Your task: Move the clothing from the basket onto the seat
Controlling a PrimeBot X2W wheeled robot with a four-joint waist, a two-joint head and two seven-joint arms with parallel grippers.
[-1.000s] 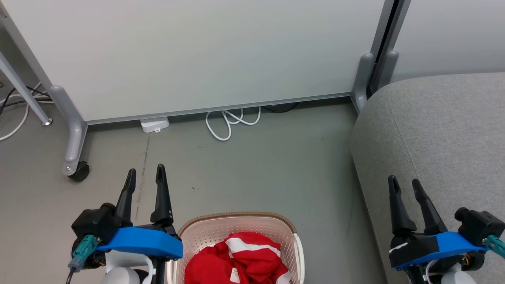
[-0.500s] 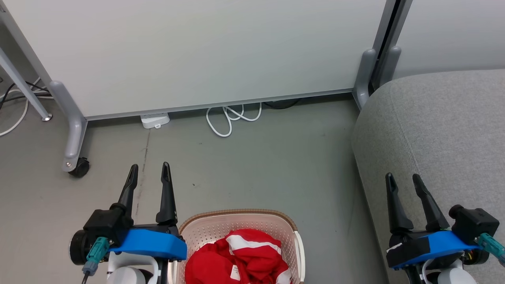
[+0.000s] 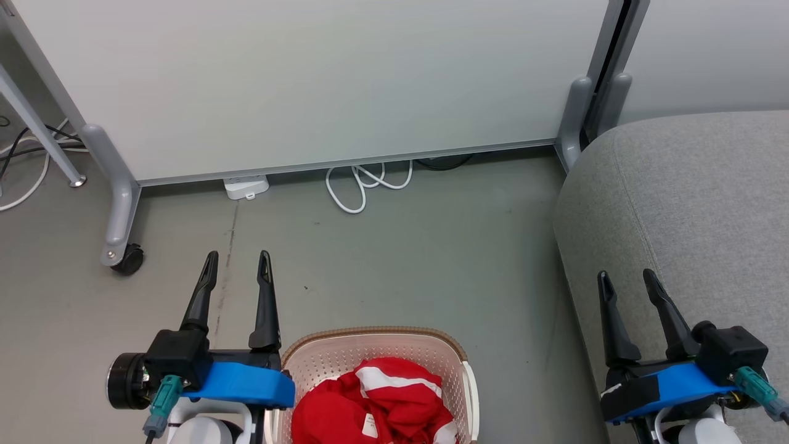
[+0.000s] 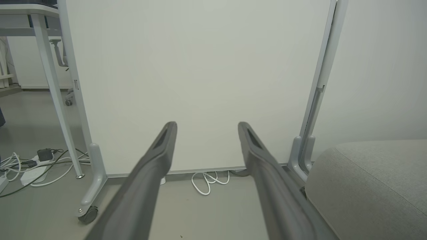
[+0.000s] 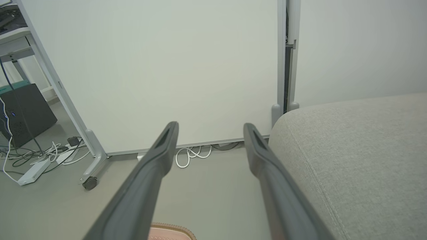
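Observation:
Red clothing (image 3: 376,404) with white trim lies bunched in the cream perforated basket (image 3: 320,357), which stands on the floor at the bottom centre of the head view; its brown rim (image 5: 171,229) peeks into the right wrist view. The grey fabric seat (image 3: 684,203) fills the right side (image 4: 373,180) (image 5: 360,160). My left gripper (image 3: 237,262) hovers open just left of the basket, nothing between its fingers (image 4: 205,126). My right gripper (image 3: 624,279) stands open over the seat's front edge, also empty (image 5: 210,128).
A white wheeled partition (image 3: 320,80) stands across the back, with a caster leg (image 3: 120,246) at the left and grey feet (image 3: 579,117) beside the seat. A looped white cable (image 3: 360,185) and a power strip (image 3: 245,186) lie on the grey floor by it.
The head view has shifted slightly. The left gripper has turned a little, its fingers now more upright; the right gripper has edged left. Both stay open.

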